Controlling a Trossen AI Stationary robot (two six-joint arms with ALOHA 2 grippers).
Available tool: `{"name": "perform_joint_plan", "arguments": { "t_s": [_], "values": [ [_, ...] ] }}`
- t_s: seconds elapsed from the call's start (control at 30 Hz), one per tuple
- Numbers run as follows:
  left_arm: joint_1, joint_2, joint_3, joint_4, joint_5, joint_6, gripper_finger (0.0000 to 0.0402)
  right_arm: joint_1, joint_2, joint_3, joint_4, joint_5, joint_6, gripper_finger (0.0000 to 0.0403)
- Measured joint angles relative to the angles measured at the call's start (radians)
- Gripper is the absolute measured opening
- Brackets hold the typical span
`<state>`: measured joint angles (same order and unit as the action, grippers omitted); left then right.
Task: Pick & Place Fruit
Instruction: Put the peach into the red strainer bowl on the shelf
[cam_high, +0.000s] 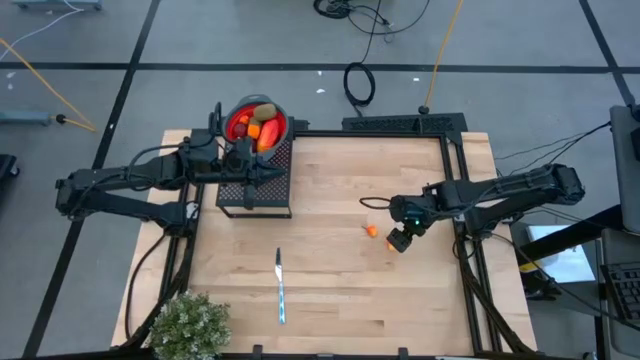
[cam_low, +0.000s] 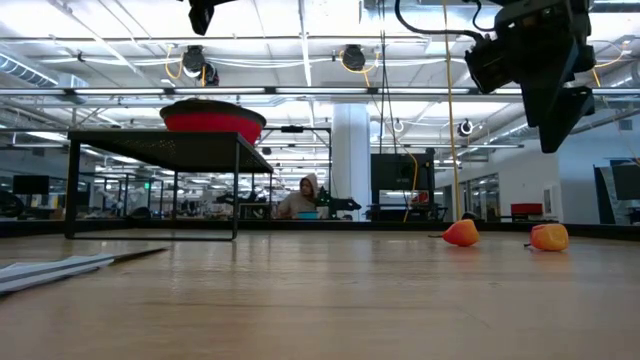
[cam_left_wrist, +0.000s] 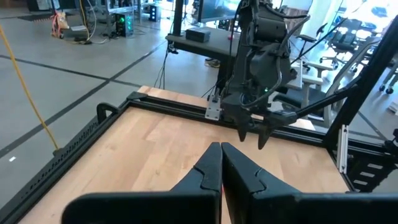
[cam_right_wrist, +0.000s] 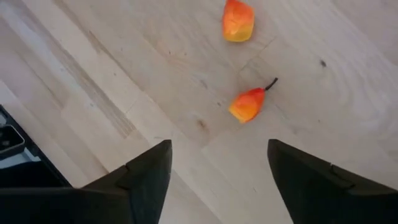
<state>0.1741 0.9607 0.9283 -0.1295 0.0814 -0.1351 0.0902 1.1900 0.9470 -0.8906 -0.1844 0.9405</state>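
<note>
On the right half of the surface (cam_high: 330, 250) I have the right gripper (cam_right_wrist: 217, 165) hovering with fingers spread wide and nothing between them. Two small orange fruit pieces lie below it: both with a stem (cam_right_wrist: 247, 104), near each other but apart. I see the left gripper (cam_left_wrist: 221, 163) fully closed and empty, above the black mesh stand (cam_high: 262, 195). More fruit sits in the red bowl (cam_high: 240, 112) on that stand.

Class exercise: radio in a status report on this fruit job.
Right end effector open above two orange fruit pieces. Left end effector shut. Nothing in the way.
</note>
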Motion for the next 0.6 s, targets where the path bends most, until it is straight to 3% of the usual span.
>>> {"name": "perform_joint_plan", "arguments": {
  "t_s": [0.6],
  "values": [
    [0.000, 0.000, 0.000, 0.001, 0.000, 0.000, 0.0011, -0.006, 0.206, 0.000, 0.012, 0.057, 0.096, 0.0249]
  ]
}}
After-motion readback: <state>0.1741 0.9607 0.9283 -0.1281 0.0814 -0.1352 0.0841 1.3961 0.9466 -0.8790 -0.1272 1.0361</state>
